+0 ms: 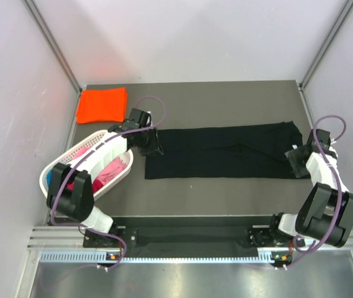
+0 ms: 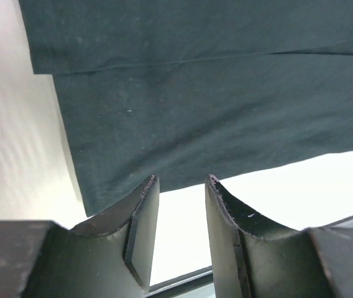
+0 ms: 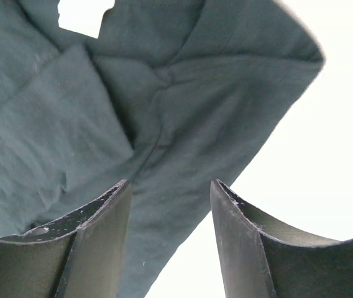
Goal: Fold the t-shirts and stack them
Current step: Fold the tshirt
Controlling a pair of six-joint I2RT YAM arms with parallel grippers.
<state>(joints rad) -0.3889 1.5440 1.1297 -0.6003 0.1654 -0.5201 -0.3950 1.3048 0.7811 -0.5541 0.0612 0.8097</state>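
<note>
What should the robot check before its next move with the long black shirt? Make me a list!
1. Black t-shirt lies flat in one long strip: ok.
2. Left end effector is partly open, at the shirt's left end: ok.
3. Right end effector is open, over the shirt's right end: ok.
4. Cloth is pinched on both ends: not ok, both sets of jaws stand apart.
5. Orange t-shirt is folded at the far left corner, apart from the black one: ok.
</note>
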